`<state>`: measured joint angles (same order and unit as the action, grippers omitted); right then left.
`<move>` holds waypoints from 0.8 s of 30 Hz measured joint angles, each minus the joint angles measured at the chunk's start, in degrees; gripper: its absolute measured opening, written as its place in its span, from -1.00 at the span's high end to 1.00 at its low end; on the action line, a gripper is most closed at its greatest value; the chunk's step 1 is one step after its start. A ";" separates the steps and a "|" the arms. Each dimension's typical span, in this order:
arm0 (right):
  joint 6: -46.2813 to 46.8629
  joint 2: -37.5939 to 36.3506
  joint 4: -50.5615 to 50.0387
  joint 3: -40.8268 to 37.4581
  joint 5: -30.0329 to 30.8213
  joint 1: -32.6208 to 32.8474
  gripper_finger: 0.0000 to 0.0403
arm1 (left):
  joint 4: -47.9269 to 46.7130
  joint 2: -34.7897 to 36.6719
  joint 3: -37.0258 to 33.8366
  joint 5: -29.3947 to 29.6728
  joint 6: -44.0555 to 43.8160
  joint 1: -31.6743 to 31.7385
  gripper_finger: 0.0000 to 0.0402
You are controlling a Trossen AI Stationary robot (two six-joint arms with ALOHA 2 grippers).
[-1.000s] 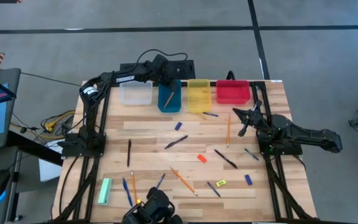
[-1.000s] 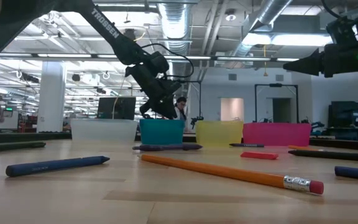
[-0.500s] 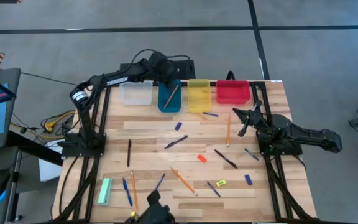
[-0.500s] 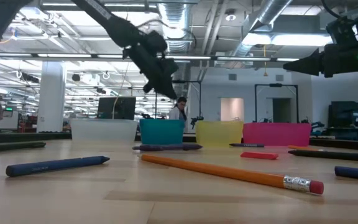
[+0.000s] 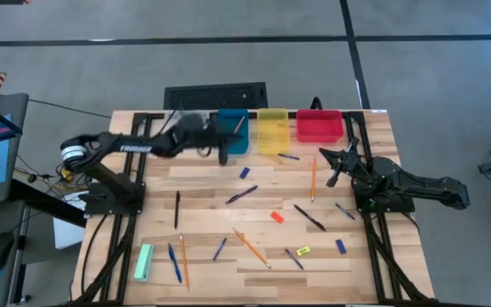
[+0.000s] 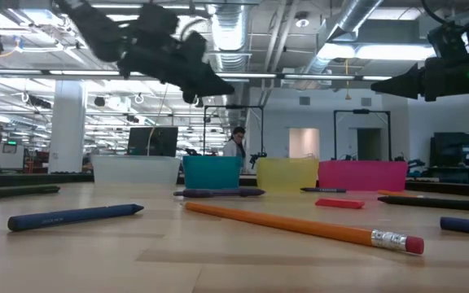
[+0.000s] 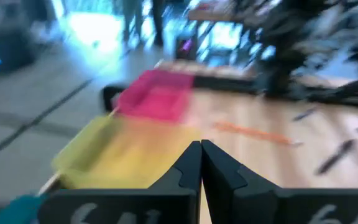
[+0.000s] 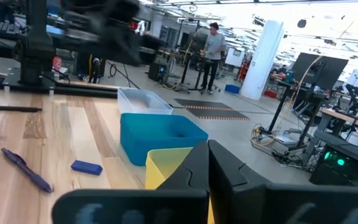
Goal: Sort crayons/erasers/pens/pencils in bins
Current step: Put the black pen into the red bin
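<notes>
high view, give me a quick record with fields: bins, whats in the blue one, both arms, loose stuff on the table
bins: clear bin, blue bin, yellow bin, red bin, in a row at the table's far edge
blue bin contents: one pencil leaning inside
left gripper: jaws shut, holding nothing, in front of the blue bin
right gripper: jaws shut, waiting on the right side of the table
loose items: orange pencils, dark pens, small erasers, scattered across the wooden table

A big open robotics lab: exposed ceiling ducts (image 6: 226, 24), rows of strip lights, workbenches and monitors (image 6: 153, 140) at twelve o'clock beyond the table (image 5: 254, 213).
</notes>
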<state>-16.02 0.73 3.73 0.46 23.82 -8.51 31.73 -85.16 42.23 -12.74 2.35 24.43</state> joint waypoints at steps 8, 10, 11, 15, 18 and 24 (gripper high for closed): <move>0.07 -0.02 0.18 0.01 -0.84 0.10 0.92 | 21.69 4.93 -17.18 -0.04 1.32 -7.00 1.00; 0.07 -0.02 0.60 -0.01 -1.57 0.38 0.92 | 26.21 5.33 -21.12 -0.03 0.94 -7.09 1.00; 0.10 0.01 1.16 -0.01 -2.13 0.59 0.92 | 28.40 5.21 -22.60 -0.01 0.83 -6.97 1.00; 3.85 -0.04 2.75 -0.01 -3.94 1.45 0.92 | 37.23 5.24 -28.36 -0.06 0.79 -6.07 1.00; 5.50 0.00 3.11 -0.01 -4.26 1.81 0.92 | 41.21 5.24 -30.75 -0.08 -0.37 -5.47 1.00; 10.47 0.00 4.66 0.12 -4.98 1.76 0.93 | 41.75 5.24 -30.83 -0.16 -0.65 -4.38 1.00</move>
<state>-5.55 0.73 8.39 0.58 18.84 -6.75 73.48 -79.92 11.41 -12.91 1.70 20.05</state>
